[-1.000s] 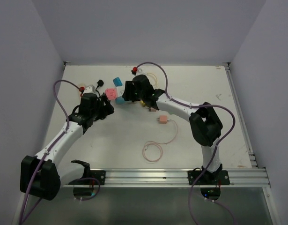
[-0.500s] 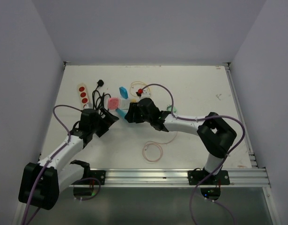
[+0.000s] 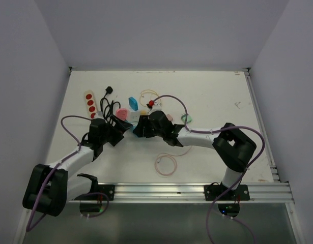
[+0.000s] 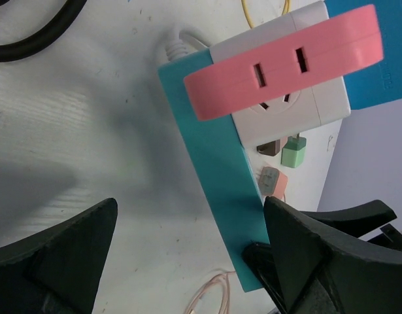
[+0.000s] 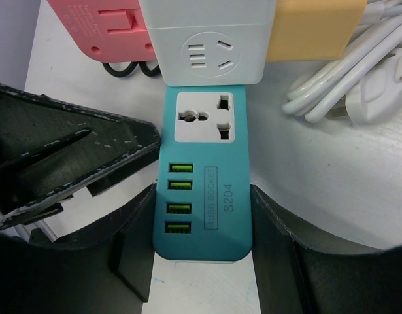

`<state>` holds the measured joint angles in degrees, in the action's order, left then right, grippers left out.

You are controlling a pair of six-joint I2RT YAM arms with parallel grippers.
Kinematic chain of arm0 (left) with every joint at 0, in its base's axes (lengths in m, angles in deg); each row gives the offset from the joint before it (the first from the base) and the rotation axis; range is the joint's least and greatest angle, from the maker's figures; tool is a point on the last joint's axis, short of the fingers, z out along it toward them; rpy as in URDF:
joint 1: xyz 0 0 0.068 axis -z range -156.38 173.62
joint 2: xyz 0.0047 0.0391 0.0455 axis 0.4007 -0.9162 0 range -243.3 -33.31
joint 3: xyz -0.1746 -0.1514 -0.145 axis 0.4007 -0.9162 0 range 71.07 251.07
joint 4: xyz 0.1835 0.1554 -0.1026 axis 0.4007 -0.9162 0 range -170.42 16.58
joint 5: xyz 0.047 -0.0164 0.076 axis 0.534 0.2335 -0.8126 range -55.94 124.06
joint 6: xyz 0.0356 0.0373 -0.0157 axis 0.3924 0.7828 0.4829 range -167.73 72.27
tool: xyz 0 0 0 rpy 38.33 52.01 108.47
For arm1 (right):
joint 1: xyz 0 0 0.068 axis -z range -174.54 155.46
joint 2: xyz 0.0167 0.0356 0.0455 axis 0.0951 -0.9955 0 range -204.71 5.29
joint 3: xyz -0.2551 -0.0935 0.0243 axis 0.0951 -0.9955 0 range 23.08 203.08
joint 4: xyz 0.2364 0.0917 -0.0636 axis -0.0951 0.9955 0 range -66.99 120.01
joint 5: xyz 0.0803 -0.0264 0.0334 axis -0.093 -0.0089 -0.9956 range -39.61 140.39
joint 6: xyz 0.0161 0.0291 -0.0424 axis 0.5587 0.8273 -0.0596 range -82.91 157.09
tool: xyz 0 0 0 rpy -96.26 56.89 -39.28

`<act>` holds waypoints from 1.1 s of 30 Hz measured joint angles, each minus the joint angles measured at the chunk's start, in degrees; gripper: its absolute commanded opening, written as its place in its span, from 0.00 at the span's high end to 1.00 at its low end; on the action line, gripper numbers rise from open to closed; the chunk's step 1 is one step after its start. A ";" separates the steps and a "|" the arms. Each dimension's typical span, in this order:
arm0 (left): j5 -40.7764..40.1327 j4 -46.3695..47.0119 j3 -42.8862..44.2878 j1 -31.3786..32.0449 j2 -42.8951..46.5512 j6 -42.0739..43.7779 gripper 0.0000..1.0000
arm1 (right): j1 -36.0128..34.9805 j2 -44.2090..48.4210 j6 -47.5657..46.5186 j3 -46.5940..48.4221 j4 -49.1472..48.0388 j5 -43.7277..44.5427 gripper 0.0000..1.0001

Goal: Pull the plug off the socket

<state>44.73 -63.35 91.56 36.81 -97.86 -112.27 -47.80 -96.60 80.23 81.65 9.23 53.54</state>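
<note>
A white socket cube carries a pink block, a yellow block and a teal USB socket block plugged into its sides. My right gripper is shut on the teal block, one finger on each long side. In the top view the right gripper sits just below the cube. My left gripper is open. The teal block's edge runs down between its fingers, close to the right one. In the top view the left gripper faces the right one.
A white power strip with red buttons and a black cable lie at the back left. A white cable leaves the cube. A green charger and a pink charger lie beyond it. A pink cable coil lies nearer.
The right gripper has brought the socket cluster nearer and lower on the table. The left gripper has drawn back and then closed in beside the teal block.
</note>
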 measured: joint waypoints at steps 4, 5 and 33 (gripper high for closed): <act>0.17 2.49 -0.37 0.02 -2.23 -0.87 0.08 | -0.52 -0.09 0.22 -0.02 0.02 -0.35 1.00; 0.17 2.95 -0.37 0.04 -2.54 -0.94 0.09 | -0.63 -0.11 0.24 -0.02 0.02 -0.52 1.00; -0.13 2.05 -0.46 2.23 -2.08 4.37 1.00 | -3.34 1.57 -0.59 0.24 6.78 -4.42 0.23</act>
<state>44.60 -61.30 91.11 39.04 -99.94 -107.90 -51.14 -95.02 79.64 81.89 16.00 49.13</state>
